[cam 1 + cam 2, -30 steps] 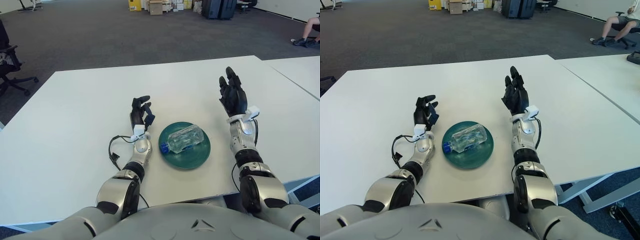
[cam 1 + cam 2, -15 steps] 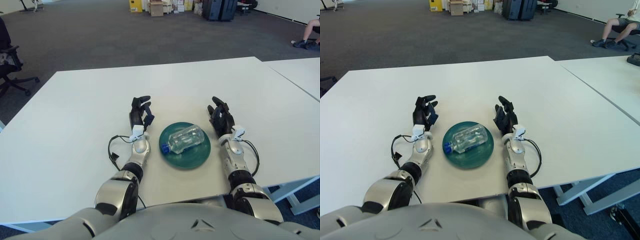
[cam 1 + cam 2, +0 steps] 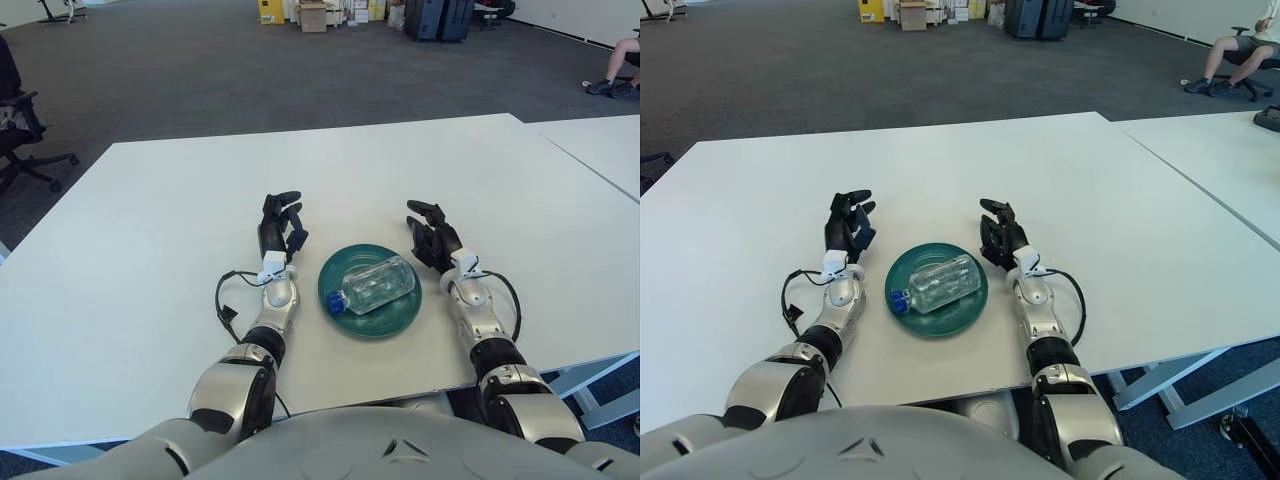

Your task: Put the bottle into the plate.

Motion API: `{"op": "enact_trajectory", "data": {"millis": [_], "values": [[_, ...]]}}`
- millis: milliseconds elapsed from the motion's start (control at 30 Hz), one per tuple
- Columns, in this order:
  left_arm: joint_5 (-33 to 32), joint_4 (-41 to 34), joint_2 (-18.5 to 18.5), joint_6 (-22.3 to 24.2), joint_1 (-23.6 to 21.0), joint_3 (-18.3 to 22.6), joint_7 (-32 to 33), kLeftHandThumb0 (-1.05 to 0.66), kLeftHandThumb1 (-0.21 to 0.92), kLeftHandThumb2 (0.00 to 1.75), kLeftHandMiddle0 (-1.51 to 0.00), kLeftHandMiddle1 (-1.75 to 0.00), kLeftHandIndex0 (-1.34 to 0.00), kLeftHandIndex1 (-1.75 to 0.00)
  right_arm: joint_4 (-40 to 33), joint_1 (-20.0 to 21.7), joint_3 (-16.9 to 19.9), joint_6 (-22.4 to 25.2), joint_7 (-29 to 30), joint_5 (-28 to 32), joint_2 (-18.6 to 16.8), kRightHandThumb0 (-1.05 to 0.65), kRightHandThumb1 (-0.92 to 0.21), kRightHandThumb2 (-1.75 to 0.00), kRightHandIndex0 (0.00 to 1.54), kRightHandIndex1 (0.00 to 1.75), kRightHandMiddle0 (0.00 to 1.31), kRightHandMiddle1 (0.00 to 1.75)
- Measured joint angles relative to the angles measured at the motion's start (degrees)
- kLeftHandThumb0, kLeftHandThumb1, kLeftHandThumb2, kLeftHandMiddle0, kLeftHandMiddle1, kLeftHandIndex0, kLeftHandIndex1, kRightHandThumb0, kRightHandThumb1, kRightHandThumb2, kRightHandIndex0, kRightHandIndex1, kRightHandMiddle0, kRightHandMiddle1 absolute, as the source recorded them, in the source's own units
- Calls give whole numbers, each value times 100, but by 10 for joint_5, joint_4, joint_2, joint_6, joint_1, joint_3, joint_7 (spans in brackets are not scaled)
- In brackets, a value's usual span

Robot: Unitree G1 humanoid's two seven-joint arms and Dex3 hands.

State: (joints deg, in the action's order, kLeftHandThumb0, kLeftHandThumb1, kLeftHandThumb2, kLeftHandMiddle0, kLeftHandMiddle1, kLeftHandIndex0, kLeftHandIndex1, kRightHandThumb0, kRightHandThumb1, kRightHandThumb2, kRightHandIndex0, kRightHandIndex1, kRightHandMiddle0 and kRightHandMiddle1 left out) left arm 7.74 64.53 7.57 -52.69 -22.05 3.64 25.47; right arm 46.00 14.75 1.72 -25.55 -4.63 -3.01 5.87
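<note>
A clear plastic bottle (image 3: 373, 288) with a blue cap lies on its side in the dark green plate (image 3: 398, 318) near the table's front edge. My left hand (image 3: 279, 225) shows just left of the plate, fingers loosely curled and holding nothing. Close to the plate's right rim is my right hand (image 3: 428, 236), fingers curled in, empty, a small gap between it and the bottle.
A black cable (image 3: 227, 300) loops beside my left forearm on the white table (image 3: 160, 220). A second white table (image 3: 600, 145) adjoins at the right. Beyond lie dark carpet, an office chair (image 3: 18, 130) at the left and boxes at the back.
My right hand has come down from its raised spot at the right and moved left to the plate's right rim. The bottle has shifted slightly in the plate. The left hand stayed put.
</note>
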Motion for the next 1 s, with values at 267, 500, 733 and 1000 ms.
{"op": "enact_trajectory", "data": {"millis": [267,500,733,1000], "values": [[0,-3,1,0,1,0,0,-63,92,84,-52,-65,-36,-123,4,4,0,3,12,0,2,-63,-92,-79,35,3,0,76],[-4,-4,4,2,1,1,-3,-64,92,84,-52,-65,-36,-123,-29,-5,-4,38,22,-2,1,-62,-92,-78,36,3,0,75],[-4,-7,5,2,2,0,-2,-64,92,84,-52,-64,-37,-124,-47,-12,-4,54,29,-1,-1,-60,-92,-74,38,4,0,75],[0,-9,5,2,3,-1,0,-65,92,84,-52,-64,-36,-125,-64,-21,1,64,27,8,-5,-57,-92,-71,39,3,0,78]]}}
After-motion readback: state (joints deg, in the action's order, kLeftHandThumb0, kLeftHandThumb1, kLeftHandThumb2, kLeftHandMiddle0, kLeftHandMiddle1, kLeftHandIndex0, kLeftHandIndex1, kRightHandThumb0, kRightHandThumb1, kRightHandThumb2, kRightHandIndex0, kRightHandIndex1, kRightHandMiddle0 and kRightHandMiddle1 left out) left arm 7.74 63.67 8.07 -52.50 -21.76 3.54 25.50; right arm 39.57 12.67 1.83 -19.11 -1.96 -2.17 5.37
